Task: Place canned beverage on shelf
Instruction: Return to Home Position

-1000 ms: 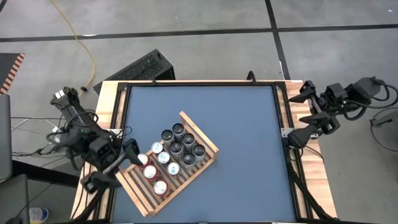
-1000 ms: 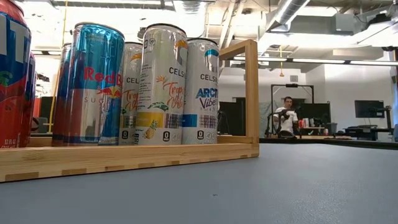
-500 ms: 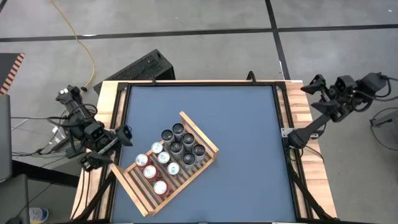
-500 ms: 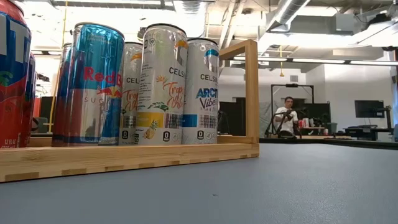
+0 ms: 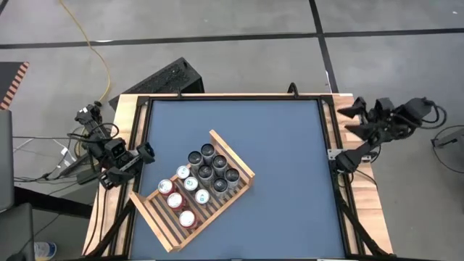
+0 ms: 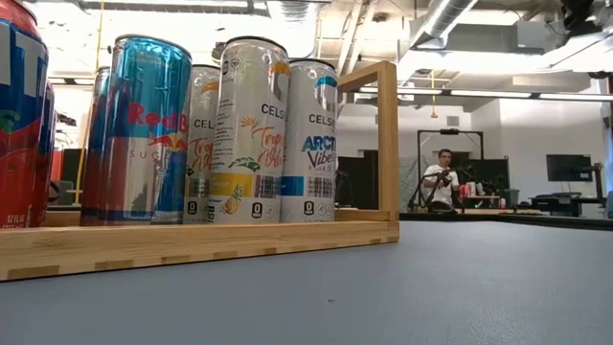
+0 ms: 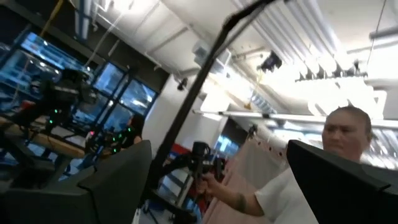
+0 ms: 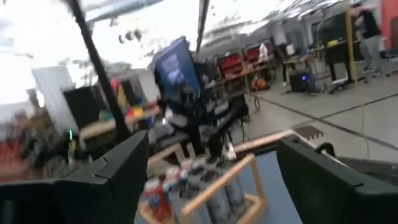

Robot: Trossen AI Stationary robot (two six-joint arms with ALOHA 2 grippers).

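Main risk as I see it: left claw [image 5: 143,154] sits just off the counter's [image 5: 290,188] left edge, near the shelf's [image 5: 233,154] near-left corner. If that arm swings low or inward on the way home, it could clip the wood frame, skew the whole rack and topple the red cans [image 5: 177,206] closest to it. They're tall, slim and packed tight, so imo one knock takes out a row. Low cam shows the Red Bull can [image 6: 144,134] and Celsius cans [image 6: 254,134] upright inside the frame, nothing leaning.

Left wrist cam looks out into the room at a person [image 7: 277,196]; can't tell how close, so that's worth watching too.

Left claw: fingers [image 7: 106,186] spread wide, nothing between. Right claw [image 5: 349,119]: also spread and empty, beyond the counter's right edge, well apart from the shelf.

Shelf lies angled on the counter's left-centre w/ all cans on it, none in either claw.
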